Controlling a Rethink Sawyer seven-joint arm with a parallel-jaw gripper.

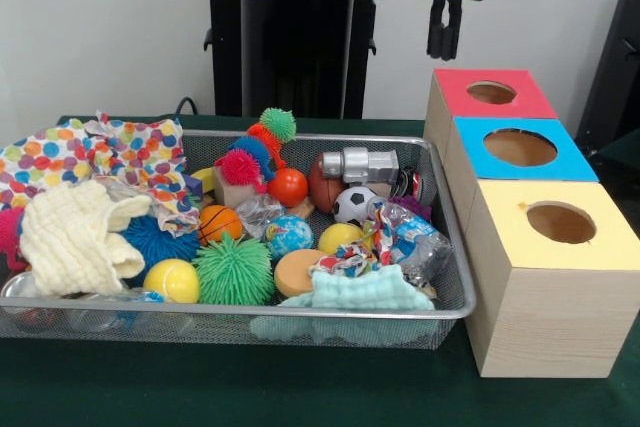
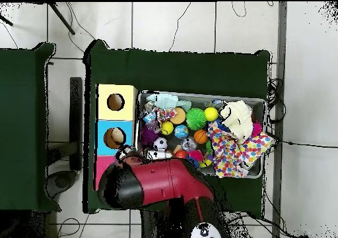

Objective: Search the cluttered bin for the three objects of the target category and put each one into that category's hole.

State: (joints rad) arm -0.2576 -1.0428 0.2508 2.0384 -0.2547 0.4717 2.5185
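Front camera faces the bin [image 1: 455, 292] closely; overhead looks straight down.

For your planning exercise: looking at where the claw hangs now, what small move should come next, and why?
Probably swing the claw sideways over the wire bin. It hangs above the red-topped hole apparently holding nothing, and no plush toy shows among the balls and cloths, so searching comes first.

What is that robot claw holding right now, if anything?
Nothing. The gripper hangs in the air above the red-topped hole, its fingers close together with no object between them, well clear of the bin.
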